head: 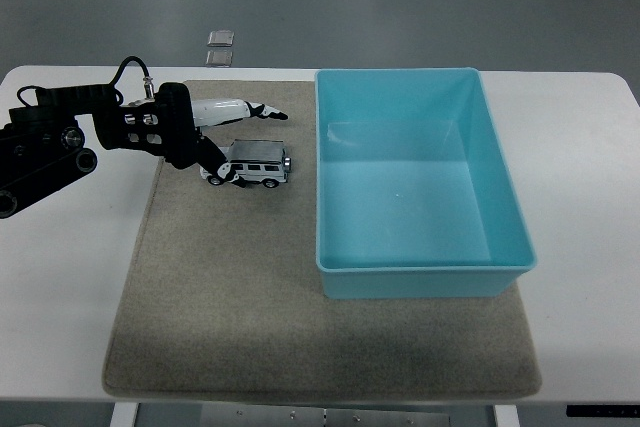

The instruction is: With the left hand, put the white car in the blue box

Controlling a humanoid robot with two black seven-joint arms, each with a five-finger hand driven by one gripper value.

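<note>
Your left hand sits at the left end of the white toy SUV, fingers spread wide and stretched out flat on the car's far side, thumb down at its left end; contact there looks likely but you can't tell for sure. No closed grasp. The car stands upright on its wheels on the grey mat, pointing left, just left of the blue box but apart from its left wall. Box is open-topped. Mat near side is free room. White table carries the mat.
</note>
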